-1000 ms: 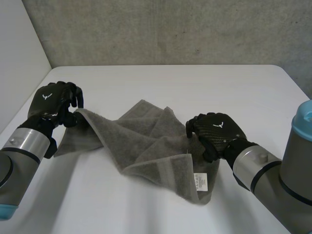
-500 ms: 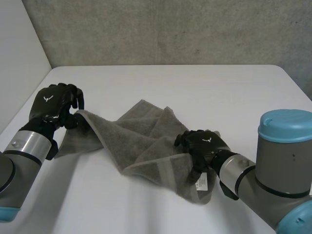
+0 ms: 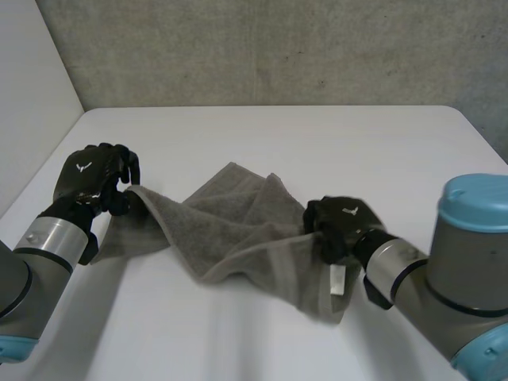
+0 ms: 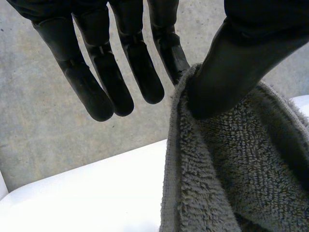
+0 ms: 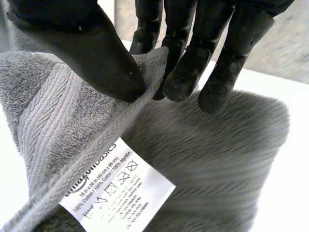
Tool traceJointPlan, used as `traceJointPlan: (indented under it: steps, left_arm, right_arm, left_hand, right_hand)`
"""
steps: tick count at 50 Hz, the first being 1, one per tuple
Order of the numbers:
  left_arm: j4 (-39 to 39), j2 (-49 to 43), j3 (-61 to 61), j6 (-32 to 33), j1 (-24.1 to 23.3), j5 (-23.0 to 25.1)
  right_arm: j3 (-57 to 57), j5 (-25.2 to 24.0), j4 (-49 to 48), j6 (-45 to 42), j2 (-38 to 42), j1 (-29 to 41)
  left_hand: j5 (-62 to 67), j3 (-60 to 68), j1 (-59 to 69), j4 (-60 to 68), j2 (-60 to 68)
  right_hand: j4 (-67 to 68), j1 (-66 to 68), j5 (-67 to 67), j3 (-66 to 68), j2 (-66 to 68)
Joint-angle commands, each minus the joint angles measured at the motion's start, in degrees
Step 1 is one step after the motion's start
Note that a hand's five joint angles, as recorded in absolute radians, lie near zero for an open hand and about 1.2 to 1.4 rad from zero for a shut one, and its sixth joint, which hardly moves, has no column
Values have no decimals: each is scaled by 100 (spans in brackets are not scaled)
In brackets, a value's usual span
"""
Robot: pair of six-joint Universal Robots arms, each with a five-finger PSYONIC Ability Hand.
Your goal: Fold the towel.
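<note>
Shifted toward 3 o'clock, our right hand (image 3: 340,226) pinches towel (image 3: 230,230) corner; left hand (image 3: 91,178) pinches 9 o'clock edge; shallow grips may slip.

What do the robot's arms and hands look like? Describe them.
The left hand and right hand are black, each with a white emblem on its back and a silver wrist cuff. The left arm and right arm are grey with light-blue caps.

The towel (image 3: 238,230) is rough, looped terry cloth with a flat ribbed band (image 5: 53,121); the label (image 5: 118,193) at its 4 o'clock corner is smooth and printed; the table (image 3: 317,151) is smooth, matt white
</note>
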Motion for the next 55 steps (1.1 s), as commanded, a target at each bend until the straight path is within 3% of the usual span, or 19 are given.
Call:
traceJointPlan:
  steps: [1, 8, 14, 27, 34, 43, 46, 47, 48, 49, 50, 55]
  left_arm:
    - [-3, 6, -22, 0, -9, 35]
    - [-3, -108, -31, 18, -79, 421]
    - [-3, -222, -13, 44, -158, 484]
    - [-56, -907, 39, 1599, -588, 466]
    - [-47, -1224, 144, 1714, -931, 396]
    - [-82, -1541, 338, 1723, -993, 404]
    - [-100, -1646, 408, 1723, -993, 404]
    - [-126, -1681, 478, 1723, -984, 404]
    - [-187, -1699, 574, 1723, -976, 422]
    - [-188, -1699, 575, 1723, -975, 422]
    - [-310, -1690, 688, 1714, -958, 413]
    - [-1020, -1498, 1066, 1670, -818, 422]
  right_arm:
    - [259, 57, -318, -311, -581, -597]
    - [540, 83, -704, -908, -1186, -1194]
    - [610, 144, -1143, -943, -1231, -1273]
    - [602, 373, -1408, -1189, -1126, -1941]
    - [540, 364, -1408, -1216, -915, -1950]
    - [496, 320, -1390, -1207, -906, -2020]
    - [470, 329, -1355, -1198, -923, -2029]
    - [435, 329, -1329, -1198, -932, -2029]
    - [391, 329, -1294, -1207, -932, -2012]
    - [391, 329, -1294, -1207, -932, -2012]
    - [347, 321, -1207, -1216, -967, -2012]
    - [-38, 242, -584, -1233, -1273, -2003]
  left_hand:
    - [181, 105, 251, 230, 228]
    - [181, 105, 251, 230, 228]
    - [181, 105, 251, 230, 228]
    - [181, 105, 251, 230, 228]
    - [-3042, -3118, -2972, -2993, -2995]
    - [-3685, -3761, -3616, -3636, -3639]
    - [-3534, -3610, -3465, -3485, -3487]
    - [-2768, -2844, -2698, -2719, -2721]
    - [-745, -821, -676, -696, -699]
    - [-725, -801, -656, -676, -678]
    - [172, 96, 242, 221, 219]
    - [181, 105, 251, 230, 228]
  right_hand:
    - [346, 346, 338, 347, 471]
    - [346, 346, 338, 347, 471]
    - [346, 346, 338, 347, 471]
    - [346, 346, 338, 347, 471]
    - [346, 346, 338, 347, 471]
    - [346, 346, 338, 347, 471]
    - [346, 346, 338, 347, 471]
    - [346, 346, 338, 347, 471]
    - [346, 346, 338, 347, 471]
    - [346, 346, 338, 347, 471]
    - [346, 346, 338, 347, 471]
    - [346, 346, 338, 347, 471]
